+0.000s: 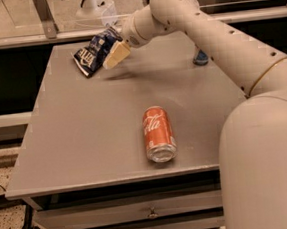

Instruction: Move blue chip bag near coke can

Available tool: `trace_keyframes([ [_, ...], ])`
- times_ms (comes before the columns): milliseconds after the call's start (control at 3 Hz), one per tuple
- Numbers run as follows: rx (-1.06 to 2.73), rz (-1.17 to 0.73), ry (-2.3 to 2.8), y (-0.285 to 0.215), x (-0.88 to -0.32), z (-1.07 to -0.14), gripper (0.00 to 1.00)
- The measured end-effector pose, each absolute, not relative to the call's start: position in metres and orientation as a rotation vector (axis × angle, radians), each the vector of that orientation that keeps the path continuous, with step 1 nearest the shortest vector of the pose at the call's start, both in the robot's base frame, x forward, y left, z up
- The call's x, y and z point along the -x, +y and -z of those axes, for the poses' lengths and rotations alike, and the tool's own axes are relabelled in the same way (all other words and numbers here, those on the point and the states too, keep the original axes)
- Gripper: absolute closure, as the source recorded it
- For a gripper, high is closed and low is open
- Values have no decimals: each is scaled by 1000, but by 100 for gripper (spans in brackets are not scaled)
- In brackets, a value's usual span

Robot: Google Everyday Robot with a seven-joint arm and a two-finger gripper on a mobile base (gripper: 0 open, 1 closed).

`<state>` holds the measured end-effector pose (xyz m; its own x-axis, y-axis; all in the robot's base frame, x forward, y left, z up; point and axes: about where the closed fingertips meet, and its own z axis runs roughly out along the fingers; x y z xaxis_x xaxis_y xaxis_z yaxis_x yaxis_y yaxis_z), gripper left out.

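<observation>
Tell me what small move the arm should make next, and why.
Probably ease the gripper a little lower and onto the blue chip bag to take hold of it. The gripper is only at the bag's right edge, near the far left corner of the table. The coke can lies on its side well away from the bag, near the front edge.
</observation>
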<state>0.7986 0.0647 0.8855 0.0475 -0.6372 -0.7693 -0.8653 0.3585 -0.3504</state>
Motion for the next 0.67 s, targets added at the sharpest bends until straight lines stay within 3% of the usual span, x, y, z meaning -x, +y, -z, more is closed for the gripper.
trace_keyframes([
  [333,1347,-301,1661,73,-820,-875,0],
  [667,1333,-296,1651,79,-837,-872,17],
])
